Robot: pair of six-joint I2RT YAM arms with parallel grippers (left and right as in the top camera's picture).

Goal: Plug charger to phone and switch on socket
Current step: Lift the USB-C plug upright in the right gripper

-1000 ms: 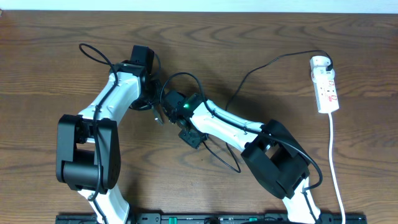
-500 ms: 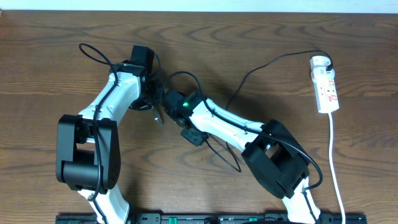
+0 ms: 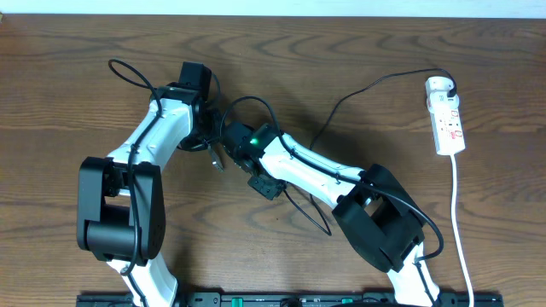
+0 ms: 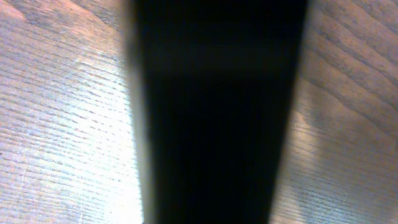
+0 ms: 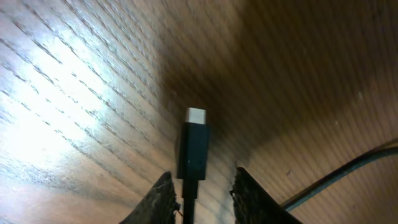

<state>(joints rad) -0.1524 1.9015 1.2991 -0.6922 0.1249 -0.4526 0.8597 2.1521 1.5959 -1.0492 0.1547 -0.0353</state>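
Observation:
In the left wrist view a dark slab, the phone [image 4: 211, 124], fills the middle and hides the fingers. From overhead it shows only as a thin grey edge [image 3: 217, 159] below my left gripper [image 3: 206, 138], which is shut on it. My right gripper [image 3: 229, 141] sits right beside it. In the right wrist view the charger connector [image 5: 193, 149], with its silver tip, points away between my right gripper [image 5: 202, 175] fingers. The cable lies against the left finger, with a gap to the right one. The white socket [image 3: 447, 118] lies far right.
The black charger cable [image 3: 358, 92] runs from the plug at the socket's top end across the table toward the arms. The socket's white cord [image 3: 456, 213] trails down to the front edge. Both arms crowd the middle of the wooden table [image 3: 68, 77].
The right gripper's wrist has edged slightly toward the left gripper, and its jaws have drawn in around the charger cable. The left arm and phone have stayed put.

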